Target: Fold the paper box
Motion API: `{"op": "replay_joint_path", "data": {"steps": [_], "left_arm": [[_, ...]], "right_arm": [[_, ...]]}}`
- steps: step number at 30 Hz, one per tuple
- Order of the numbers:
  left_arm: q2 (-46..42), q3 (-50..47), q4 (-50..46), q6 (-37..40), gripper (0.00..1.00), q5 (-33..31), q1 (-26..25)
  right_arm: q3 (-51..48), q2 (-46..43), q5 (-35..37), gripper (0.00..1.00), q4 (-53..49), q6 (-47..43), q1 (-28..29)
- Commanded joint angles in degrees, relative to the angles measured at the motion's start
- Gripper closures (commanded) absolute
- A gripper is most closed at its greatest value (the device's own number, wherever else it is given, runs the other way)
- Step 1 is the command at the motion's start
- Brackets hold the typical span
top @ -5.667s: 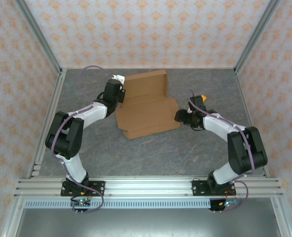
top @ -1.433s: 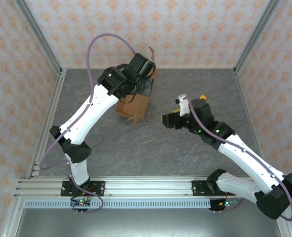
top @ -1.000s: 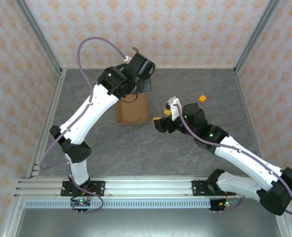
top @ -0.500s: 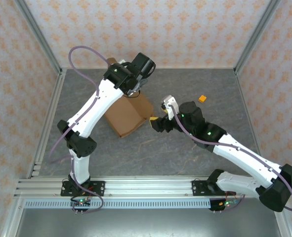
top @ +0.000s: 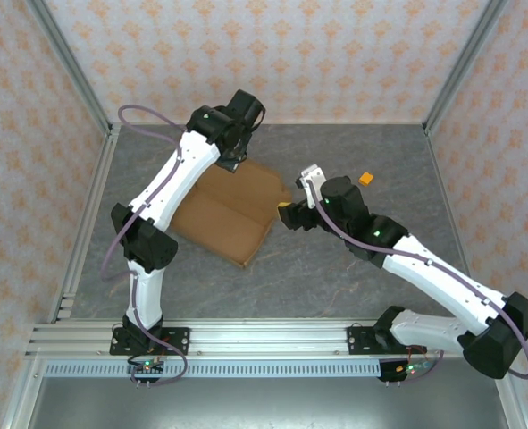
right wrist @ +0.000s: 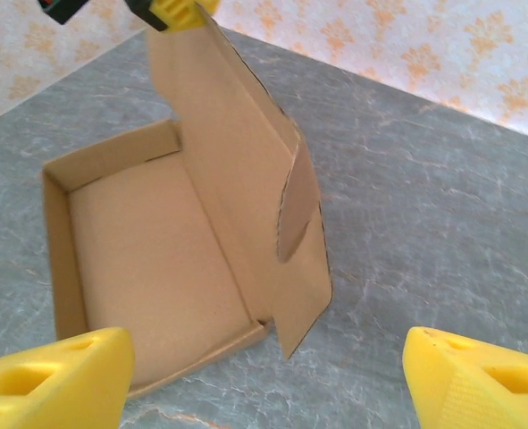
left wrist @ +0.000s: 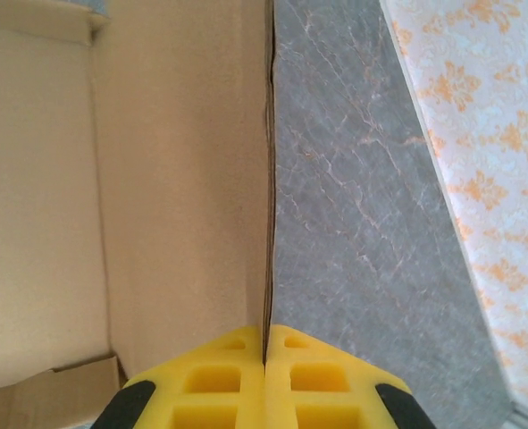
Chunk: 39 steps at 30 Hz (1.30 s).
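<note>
The shallow brown corrugated cardboard box (top: 223,219) sits skewed on the grey marbled table (top: 335,277), mid-table between the arms, one corner toward their bases. Its open side faces up and shows a bare cardboard floor. The lid (hinged on a long side) stands tilted. The left gripper (left wrist: 265,357) pinches the lid's free edge, and the right gripper (top: 286,214) hovers just beside the box, fingers spread wide.

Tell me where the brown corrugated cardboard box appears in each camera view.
Top external: brown corrugated cardboard box, centre of the table.
Left wrist: left half, lid edge running up the middle.
Right wrist: centre-left, tray open, lid raised.
Shared landmark: left gripper pinching that lid edge.
</note>
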Motion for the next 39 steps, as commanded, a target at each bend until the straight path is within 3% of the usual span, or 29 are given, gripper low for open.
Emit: {"op": "replay_joint_path", "data": {"steps": [1,7,18,23,27,31,35,39], "left_arm": [[-0.01,-3.30,3.67,-8.39,1.00,1.81,-0.01],[1.40,-2.18,5.11,-10.96,0.98,2.30,0.06],[-4.01,-5.26,5.76,-8.53,0.54,1.79,0.47],[-8.75,-6.22,6.52,-2.34,0.31,-0.98,0.69],[-12.59,-8.19,5.86,3.32,0.18,-2.33,0.69],[-19.38,-15.17,8.95,13.90,0.11,-5.63,0.71],[-28.86,-28.85,20.28,32.75,0.05,-6.57,2.79],[-36.95,-40.56,26.40,53.26,0.01,-1.21,6.46]], "right_arm": [[1.01,-1.57,2.07,0.21,-3.68,2.09,-0.81],[0.80,-2.63,1.72,0.22,-5.87,3.19,-3.23],[-0.45,-0.55,-1.66,0.22,-4.52,5.45,-5.08],[-1.16,-0.73,-2.62,0.22,-4.01,5.29,-5.76],[-1.08,-1.04,-1.08,0.22,-4.47,5.50,-6.40],[0.25,-0.49,2.27,0.21,-4.77,10.26,-11.55],[3.06,3.31,7.46,0.24,-7.12,15.09,-16.48],[0.91,4.68,-1.94,0.27,-4.00,16.78,-15.78]]}}
